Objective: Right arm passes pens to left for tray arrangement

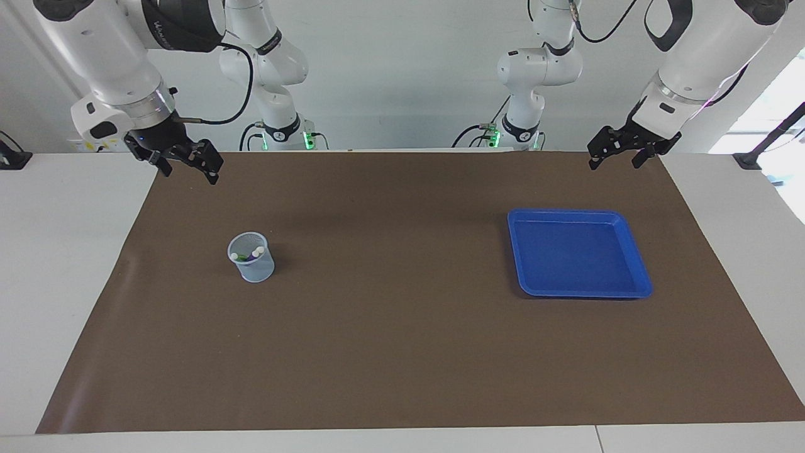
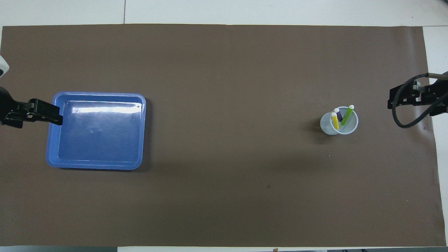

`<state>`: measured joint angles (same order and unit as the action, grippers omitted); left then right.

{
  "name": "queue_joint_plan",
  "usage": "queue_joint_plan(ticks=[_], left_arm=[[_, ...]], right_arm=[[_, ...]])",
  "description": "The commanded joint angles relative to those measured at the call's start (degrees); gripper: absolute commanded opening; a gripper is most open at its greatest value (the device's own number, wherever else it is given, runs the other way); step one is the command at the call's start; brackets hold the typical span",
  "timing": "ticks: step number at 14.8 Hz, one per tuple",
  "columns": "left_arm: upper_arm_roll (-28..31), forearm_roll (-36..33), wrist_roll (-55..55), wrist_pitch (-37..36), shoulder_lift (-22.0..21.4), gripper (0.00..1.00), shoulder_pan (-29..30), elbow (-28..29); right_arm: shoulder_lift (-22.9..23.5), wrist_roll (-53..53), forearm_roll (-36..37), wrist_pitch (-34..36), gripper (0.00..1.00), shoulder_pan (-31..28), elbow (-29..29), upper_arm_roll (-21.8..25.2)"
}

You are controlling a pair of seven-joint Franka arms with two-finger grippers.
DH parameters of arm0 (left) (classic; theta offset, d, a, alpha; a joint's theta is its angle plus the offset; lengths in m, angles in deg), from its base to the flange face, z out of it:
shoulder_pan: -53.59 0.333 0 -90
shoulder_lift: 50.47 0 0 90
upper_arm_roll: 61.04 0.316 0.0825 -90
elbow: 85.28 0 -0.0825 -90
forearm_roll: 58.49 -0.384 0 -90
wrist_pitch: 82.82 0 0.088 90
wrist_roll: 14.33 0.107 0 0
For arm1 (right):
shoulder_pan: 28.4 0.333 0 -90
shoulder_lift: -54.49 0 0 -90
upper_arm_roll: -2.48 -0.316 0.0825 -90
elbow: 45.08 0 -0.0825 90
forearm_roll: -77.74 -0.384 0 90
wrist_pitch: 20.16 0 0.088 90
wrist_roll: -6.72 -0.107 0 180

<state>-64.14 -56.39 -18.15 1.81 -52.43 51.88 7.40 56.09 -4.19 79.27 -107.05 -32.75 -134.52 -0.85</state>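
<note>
- My right gripper point(image 1: 188, 165) hangs with its fingers apart over the mat's point(image 1: 402, 352) right end.
- My left gripper point(image 1: 619, 154) waits likewise, fingers seemingly apart.
- I see the pens point(image 2: 340, 117) upright in the cup point(image 2: 338, 120).
- The tray point(image 2: 96, 164) lies well apart, toward the left arm's end.

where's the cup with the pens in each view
Facing view: the cup stands on the brown mat toward the right arm's end of the table, left of that picture's centre.
Overhead view: the cup sits right of centre, with the pens leaning inside it.
Shared landmark: the blue tray, toward the left arm's end of the table, at the picture's other end from the cup in both views.
</note>
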Motion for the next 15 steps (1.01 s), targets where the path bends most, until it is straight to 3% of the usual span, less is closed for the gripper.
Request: queue_joint_plan(ticks=[1,15], left_arm=[[0.21,-0.77,-0.32,0.35,-0.41,1.0,0.04,0.13],[0.21,-0.77,-0.32,0.18,-0.41,1.0,0.04,0.13]], right_arm=[[-1.42,1.15,0.67,-1.71,1.0,-0.4,-1.97,-0.37],[-1.51,6.51,0.15,-2.58,1.0,-0.84,-2.14,-0.37]])
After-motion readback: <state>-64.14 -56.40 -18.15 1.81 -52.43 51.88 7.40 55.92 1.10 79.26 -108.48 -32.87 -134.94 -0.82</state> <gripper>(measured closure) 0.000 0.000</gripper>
